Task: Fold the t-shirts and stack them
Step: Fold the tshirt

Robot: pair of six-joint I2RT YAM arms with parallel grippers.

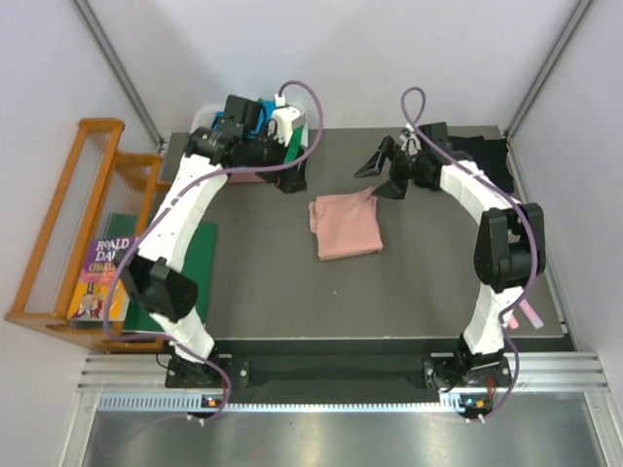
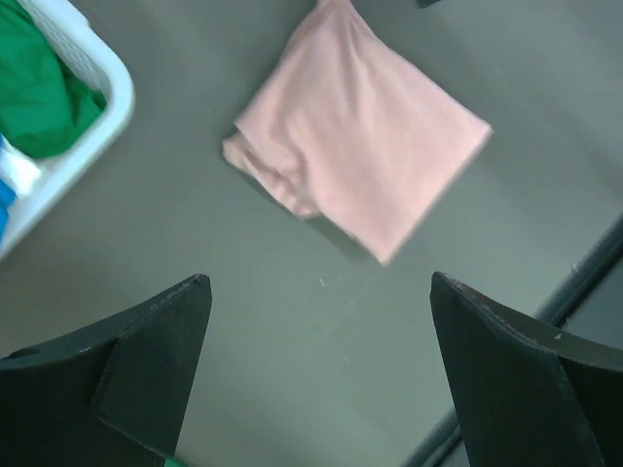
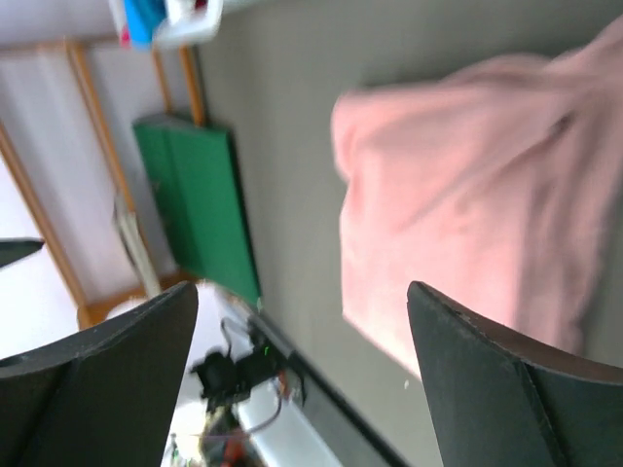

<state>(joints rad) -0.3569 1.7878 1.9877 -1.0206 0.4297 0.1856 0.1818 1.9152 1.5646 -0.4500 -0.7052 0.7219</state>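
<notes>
While left gripper (image 2: 319,284) and right gripper (image 3: 302,292) hang with jaws apart and empty, pink shirt (image 1: 346,226) lies folded at table (image 1: 263,292) centre, clear of both. Fold loose, one edge bunched: single-layer pinch would likely pull it open. Black shirt (image 1: 490,156) sits far right, well apart.

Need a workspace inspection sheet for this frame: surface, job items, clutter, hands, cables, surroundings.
Surface: dark grey table.
Job's things: pink t-shirt folded mid-table; black cloth at far right corner; green shirt in white basket, far left.
Clutter: green board and book beside the left edge.
Hands: left hand and right hand open, holding nothing.
Cables: purple cables loop above both arms.
Surroundings: wooden rack at left.
</notes>
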